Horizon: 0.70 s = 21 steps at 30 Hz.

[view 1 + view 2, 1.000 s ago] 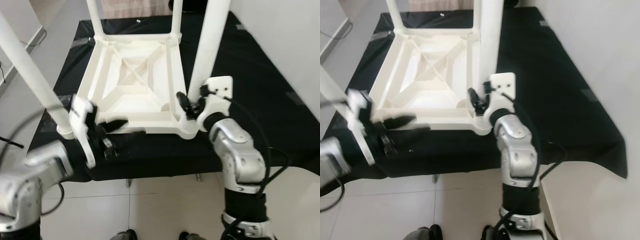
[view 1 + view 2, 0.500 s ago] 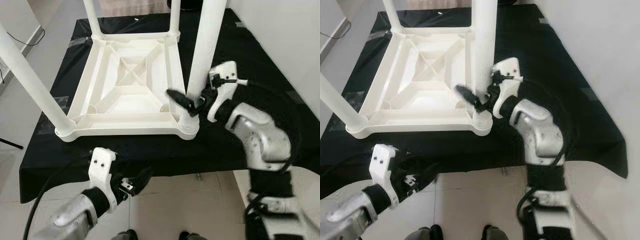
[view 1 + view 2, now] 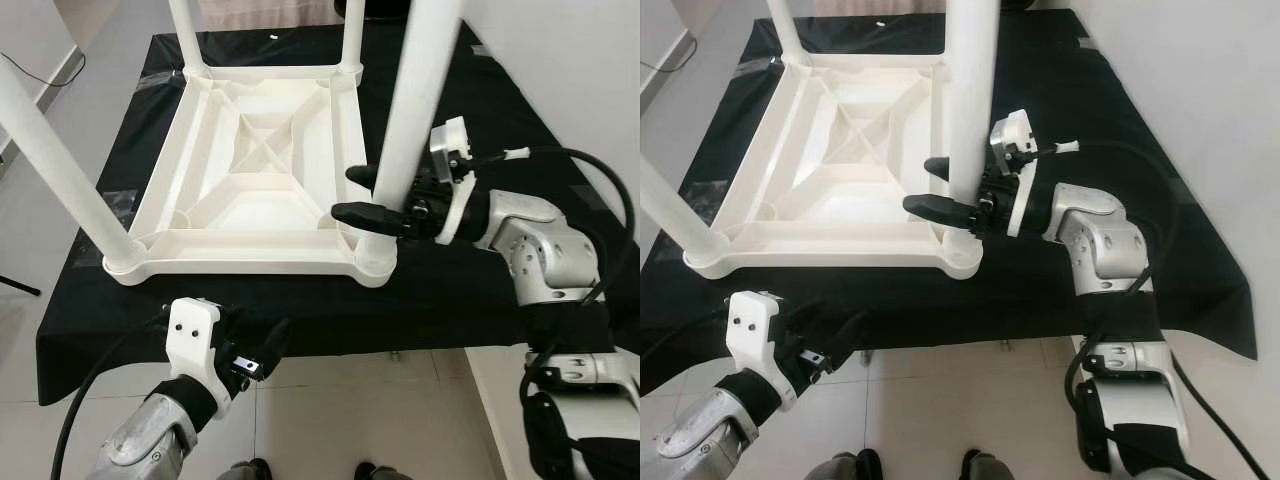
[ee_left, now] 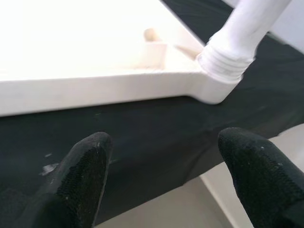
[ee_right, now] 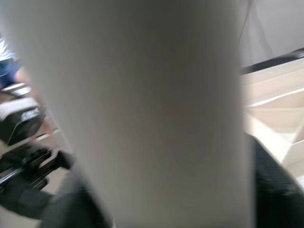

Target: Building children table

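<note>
At bench (image 3: 480, 300) front, right gripper (image 3: 355, 195) fingers straddle upturned table's (image 3: 255, 160) near leg (image 3: 415, 110), not visibly clamped. L wrist view reveals threaded leg joint (image 4: 223, 71); left gripper (image 3: 265, 345) hangs low, fingers wide, empty.

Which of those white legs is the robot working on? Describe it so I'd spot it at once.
On the black-covered table lies a white children's table upside down, four legs pointing up. Look at its near corner on the robot's right: that leg is the one. Unlike the other three, it has the right gripper with black fingers either side of it, just above the socket.
</note>
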Motion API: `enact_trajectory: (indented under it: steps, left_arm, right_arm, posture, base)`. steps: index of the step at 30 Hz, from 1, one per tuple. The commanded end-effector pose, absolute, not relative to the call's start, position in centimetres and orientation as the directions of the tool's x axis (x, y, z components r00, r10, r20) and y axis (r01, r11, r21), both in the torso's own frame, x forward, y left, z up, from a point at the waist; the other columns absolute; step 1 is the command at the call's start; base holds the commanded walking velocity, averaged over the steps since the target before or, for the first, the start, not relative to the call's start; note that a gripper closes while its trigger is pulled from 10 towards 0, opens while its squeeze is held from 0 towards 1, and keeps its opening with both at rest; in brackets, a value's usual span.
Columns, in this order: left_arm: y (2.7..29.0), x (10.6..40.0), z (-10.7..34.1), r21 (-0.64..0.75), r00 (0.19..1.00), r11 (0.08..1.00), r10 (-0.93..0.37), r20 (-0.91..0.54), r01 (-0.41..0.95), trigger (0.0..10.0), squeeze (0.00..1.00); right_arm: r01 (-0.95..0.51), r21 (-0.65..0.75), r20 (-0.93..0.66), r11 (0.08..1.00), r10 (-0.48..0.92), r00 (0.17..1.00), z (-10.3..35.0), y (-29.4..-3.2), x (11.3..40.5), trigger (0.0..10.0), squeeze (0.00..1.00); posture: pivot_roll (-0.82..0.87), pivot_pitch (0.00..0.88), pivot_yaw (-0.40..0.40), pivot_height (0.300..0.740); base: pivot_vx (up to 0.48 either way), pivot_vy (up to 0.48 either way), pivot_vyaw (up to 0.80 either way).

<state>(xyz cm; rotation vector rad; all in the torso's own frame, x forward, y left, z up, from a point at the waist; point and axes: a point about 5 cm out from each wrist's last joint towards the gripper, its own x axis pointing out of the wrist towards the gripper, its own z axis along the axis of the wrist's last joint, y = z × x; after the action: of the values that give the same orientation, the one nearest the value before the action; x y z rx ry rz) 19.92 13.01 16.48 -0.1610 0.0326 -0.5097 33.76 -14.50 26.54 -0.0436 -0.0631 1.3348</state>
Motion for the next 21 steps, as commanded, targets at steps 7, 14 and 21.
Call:
enact_trajectory:
  steps: [7,14,21]
  left_arm:
    - [12.2,19.8,16.2,-0.15,0.837,0.825,-0.545,0.043,0.545,10.0,0.0]
    - [12.6,19.9,16.1,-0.144,0.85,0.838,-0.524,0.06,0.527,10.0,0.0]
    - [12.8,20.8,16.1,-0.111,0.856,0.849,-0.512,0.067,0.516,10.0,0.0]
  right_arm:
    - [-0.958,-0.094,-0.073,0.271,0.958,0.279,24.4,-14.3,34.2,0.0,0.0]
    - [-0.456,-0.182,-0.128,0.871,0.439,0.889,21.0,-15.0,33.8,0.0,0.0]
    - [-0.073,-0.137,-0.04,0.988,0.068,0.997,20.1,-13.9,30.9,0.0,0.0]
  posture:
    - [-0.02,0.224,-0.055,0.74]
    - [-0.04,0.224,-0.059,0.74]
    - [-0.06,0.207,-0.014,0.74]
  base:
    - [0.0,0.0,0.0]
    - [0.0,0.0,0.0]
    - [0.0,0.0,0.0]
